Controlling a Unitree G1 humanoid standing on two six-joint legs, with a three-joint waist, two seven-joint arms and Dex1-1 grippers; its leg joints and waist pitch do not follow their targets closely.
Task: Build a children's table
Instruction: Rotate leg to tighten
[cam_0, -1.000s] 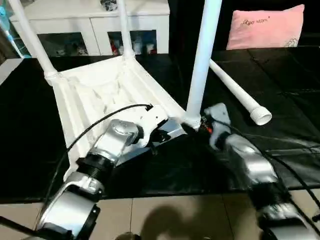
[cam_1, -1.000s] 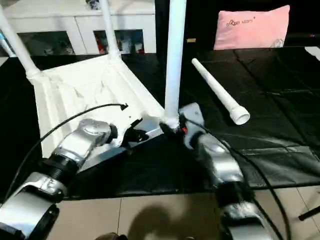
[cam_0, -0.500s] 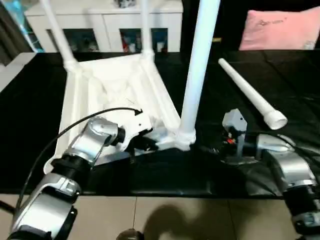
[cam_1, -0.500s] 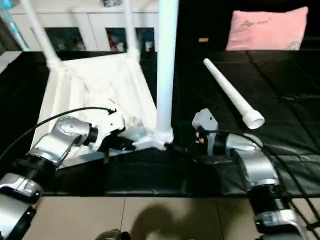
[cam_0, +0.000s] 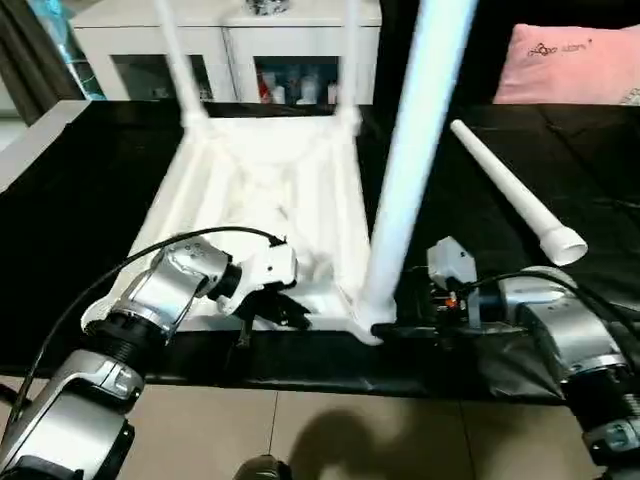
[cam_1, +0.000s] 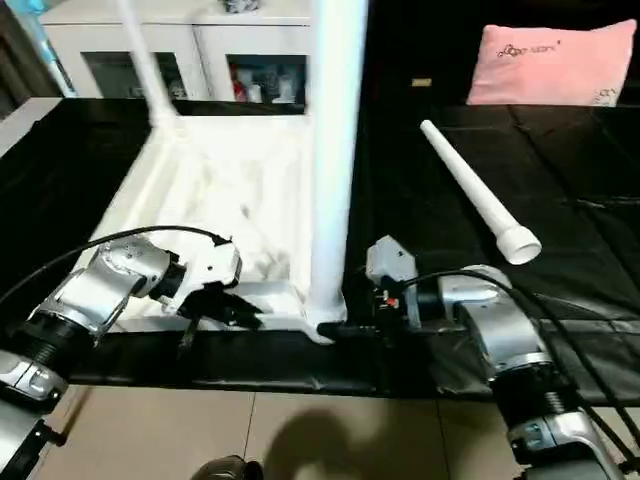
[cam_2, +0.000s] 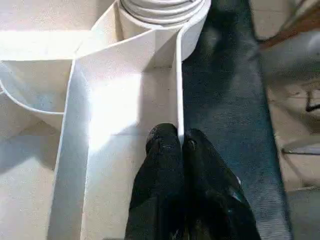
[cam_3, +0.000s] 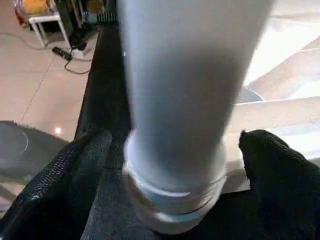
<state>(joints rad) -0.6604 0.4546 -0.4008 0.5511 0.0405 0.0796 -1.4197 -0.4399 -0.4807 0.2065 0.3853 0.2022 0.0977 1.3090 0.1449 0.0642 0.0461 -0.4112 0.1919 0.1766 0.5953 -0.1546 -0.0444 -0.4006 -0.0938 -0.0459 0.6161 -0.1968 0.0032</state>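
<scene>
Left eye view looks down on a black mat spread over a raised table above a tiled floor, with the mat's near edge just ahead of the robot. At the far side stands a white cabinet with glass doors, and a pink pillow lies at the far right.

The tabletop lies upside down on the mat, ribbed underside up, its long axis running from the robot away toward the cabinet. Three legs stand upright in its corner sockets: two far legs near the cabinet and one near leg at the near right corner, leaning slightly. A loose leg lies flat on the mat to the right, well apart from the tabletop, its long axis slanting with the wider open end nearer the robot.

The left gripper is closed together on the thin rim wall of the tabletop at the near edge, one finger on each side of it. The right gripper stands wide apart on either side of the near leg's base, its fingers not touching the leg.
</scene>
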